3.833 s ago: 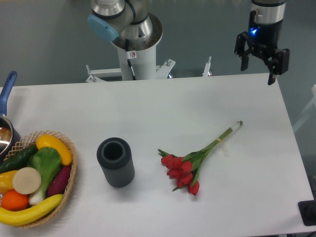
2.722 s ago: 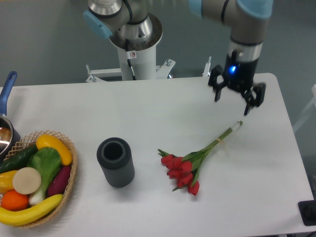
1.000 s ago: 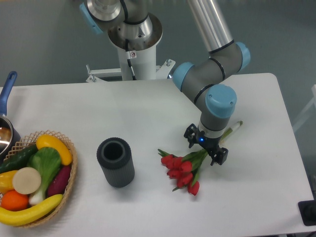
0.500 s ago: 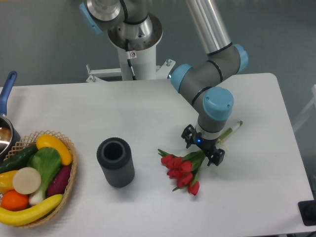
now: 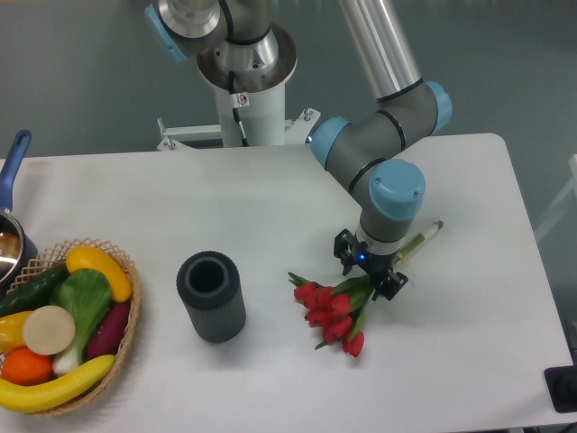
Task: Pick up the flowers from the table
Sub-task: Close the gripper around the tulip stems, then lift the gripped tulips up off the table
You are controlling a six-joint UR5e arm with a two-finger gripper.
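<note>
One step underway: we saw gripper [image 5: 370, 272] low, spread astride flowers [image 5: 338, 311] lying on table [image 5: 270, 198]; grasp, lift remained

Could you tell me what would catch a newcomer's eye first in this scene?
Probably the red flowers lying on the white table right of centre, with the gripper down over their green stems, one finger on each side. After that, the basket of colourful fruit and vegetables at the left edge and the dark cylinder standing between basket and flowers.
</note>
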